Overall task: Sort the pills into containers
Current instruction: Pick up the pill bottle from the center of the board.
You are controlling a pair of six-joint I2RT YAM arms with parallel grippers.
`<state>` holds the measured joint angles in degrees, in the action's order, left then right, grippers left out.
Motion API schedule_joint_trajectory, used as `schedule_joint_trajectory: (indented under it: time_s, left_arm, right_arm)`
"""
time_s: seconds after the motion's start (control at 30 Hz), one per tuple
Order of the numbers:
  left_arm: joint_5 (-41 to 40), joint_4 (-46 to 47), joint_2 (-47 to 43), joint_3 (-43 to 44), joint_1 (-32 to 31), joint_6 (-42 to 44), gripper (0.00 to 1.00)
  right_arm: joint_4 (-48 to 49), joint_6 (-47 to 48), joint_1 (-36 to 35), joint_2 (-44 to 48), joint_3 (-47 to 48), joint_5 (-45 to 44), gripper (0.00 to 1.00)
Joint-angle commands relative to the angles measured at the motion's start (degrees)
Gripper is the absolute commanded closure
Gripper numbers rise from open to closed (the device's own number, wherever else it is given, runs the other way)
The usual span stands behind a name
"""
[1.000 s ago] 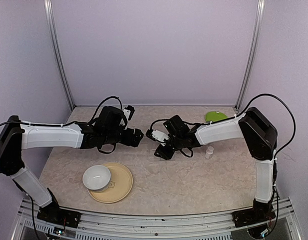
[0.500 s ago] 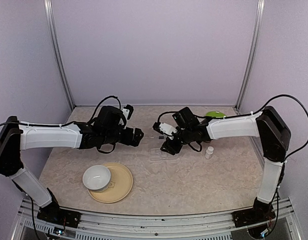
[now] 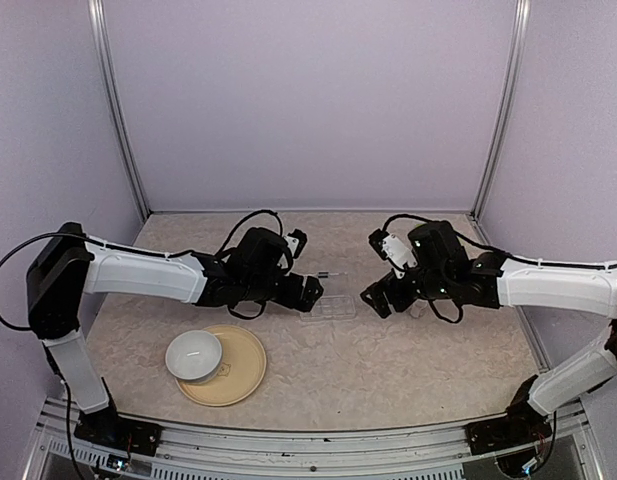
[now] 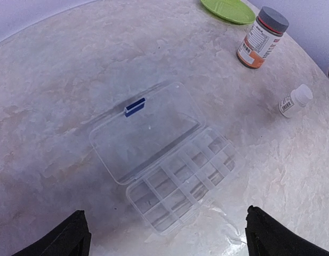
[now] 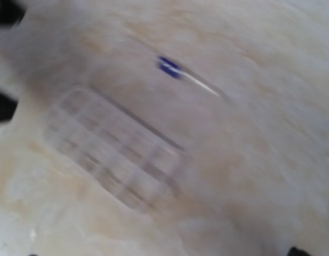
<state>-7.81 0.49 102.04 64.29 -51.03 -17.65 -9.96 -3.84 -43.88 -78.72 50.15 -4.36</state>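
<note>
The clear pill box [image 4: 177,178] lies open on the table, its containers showing nothing inside, its lid [image 4: 145,130] with a blue latch [image 4: 135,106] folded back flat. It also shows in the top view, pill box [image 3: 328,305], and blurred in the right wrist view, pill box [image 5: 113,152]. My left gripper [image 3: 310,291] hovers just left of it, open, fingertips [image 4: 68,240] wide apart with nothing between them. My right gripper [image 3: 376,298] stands right of the box, open and holding nothing. No pills show in any view.
An orange-labelled, grey-capped bottle [image 4: 262,37], a tiny white bottle [image 4: 295,100] and a green plate [image 4: 228,9] stand beyond the box. A white bowl [image 3: 194,355] sits on a tan plate [image 3: 243,370] at the front left.
My right arm has drawn back to the right, off the box, and its jaws have opened. My left gripper has moved right, up to the box. The lid now lies open.
</note>
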Motion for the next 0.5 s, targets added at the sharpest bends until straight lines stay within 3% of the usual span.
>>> schedule_joint_trajectory:
  time_s: [0.0,0.2,0.47]
  left_arm:
    - [1.15,0.76,4.37,4.12,-0.91,-3.05,0.01]
    - [0.91,0.35,8.97,5.95,-1.33,-5.38,0.02]
    - [-0.86,-1.87,14.31,9.84,-2.79,-3.62,0.25]
  right_arm:
    - [-0.85,-9.98,1.24,4.24,-3.03,-8.07,0.00]
    - [-1.36,-13.85,2.22,4.74,-5.55,-10.93,0.00]
    - [-0.15,-14.69,2.70,4.79,-6.71,-10.63,0.00]
